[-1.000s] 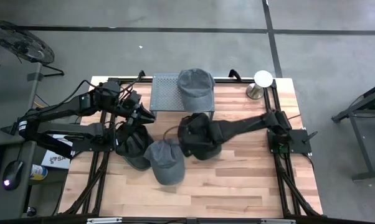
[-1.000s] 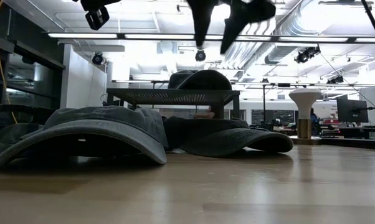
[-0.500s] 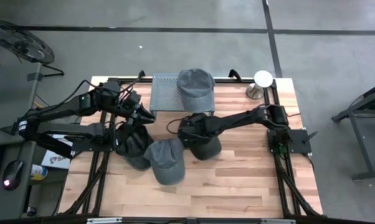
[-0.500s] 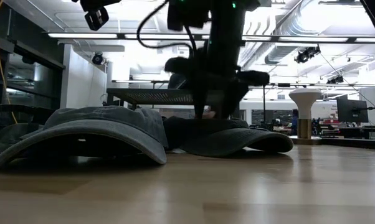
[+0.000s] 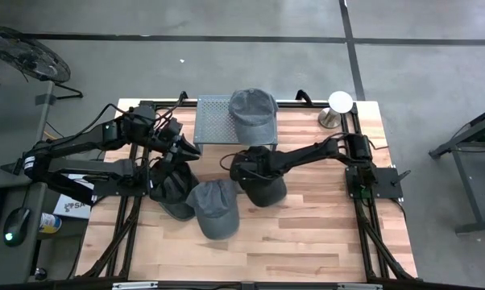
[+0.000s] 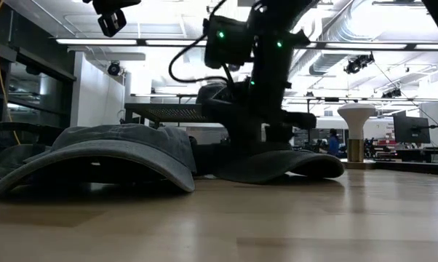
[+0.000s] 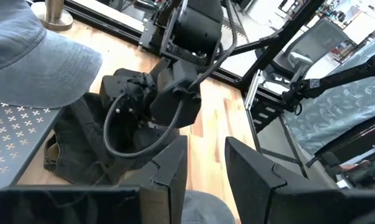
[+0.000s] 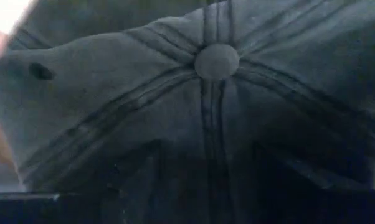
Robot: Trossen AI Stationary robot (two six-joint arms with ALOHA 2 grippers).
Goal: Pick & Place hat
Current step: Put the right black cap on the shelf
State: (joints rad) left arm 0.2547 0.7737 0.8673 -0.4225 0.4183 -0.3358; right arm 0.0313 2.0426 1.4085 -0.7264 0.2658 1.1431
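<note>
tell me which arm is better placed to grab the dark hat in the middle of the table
The right: its gripper is down on the dark hat, whose crown fills the right wrist view. The left gripper hangs raised and open by the mesh rack.

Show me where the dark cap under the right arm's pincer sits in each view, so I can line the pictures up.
High view: dark cap at table centre, under the right pincer.
Low view: centre-right, its brim pointing right, arm above it.
Left wrist view: crumpled dark cloth beneath the right arm.
Right wrist view: fills the picture, top button central.
Shared landmark: the perforated metal rack behind it, also in the low view and left wrist view.
</note>
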